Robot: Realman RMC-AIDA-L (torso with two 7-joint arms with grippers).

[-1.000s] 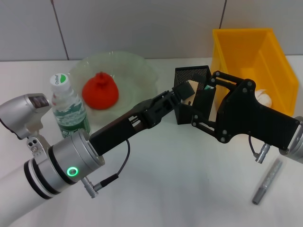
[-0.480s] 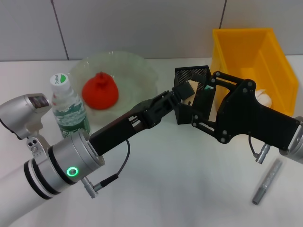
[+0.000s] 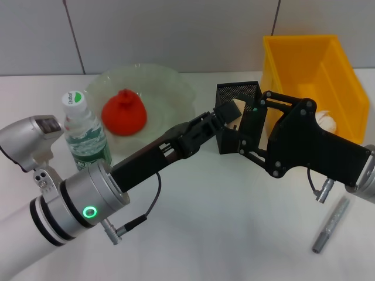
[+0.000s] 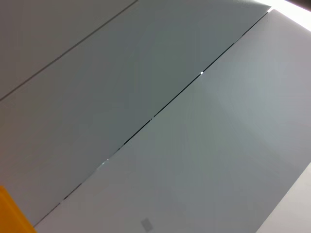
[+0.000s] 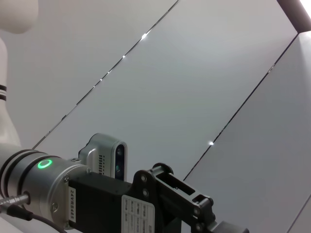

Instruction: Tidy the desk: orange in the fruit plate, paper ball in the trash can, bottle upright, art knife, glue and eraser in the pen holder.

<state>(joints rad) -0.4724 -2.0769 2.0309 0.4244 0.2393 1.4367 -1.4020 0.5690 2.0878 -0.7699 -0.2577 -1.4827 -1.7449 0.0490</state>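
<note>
The black mesh pen holder (image 3: 237, 92) stands mid-table. My left gripper (image 3: 229, 112) is in the air well above its rim, shut on the small beige eraser (image 3: 237, 108), which sits over the holder's opening. From the right, my right gripper (image 3: 245, 126) is shut on the eraser too, above the pen holder. The red-orange orange (image 3: 123, 112) lies in the pale-green fruit plate (image 3: 173, 82). Left of the plate the bottle (image 3: 85, 137) stands upright. The white paper ball (image 3: 327, 122) lies inside the yellow trash can (image 3: 304, 55). A grey metal stick, the art knife (image 3: 330, 225) by its look, lies at the front right. No glue shows.
A grey tiled wall runs behind the table. Both wrist views look up at that wall; the right wrist view also catches my left arm's wrist (image 5: 73, 194), and a yellow corner of the trash can (image 4: 7, 213) edges the left wrist view.
My right gripper has closed on the eraser. The left gripper and the eraser stay where they were.
</note>
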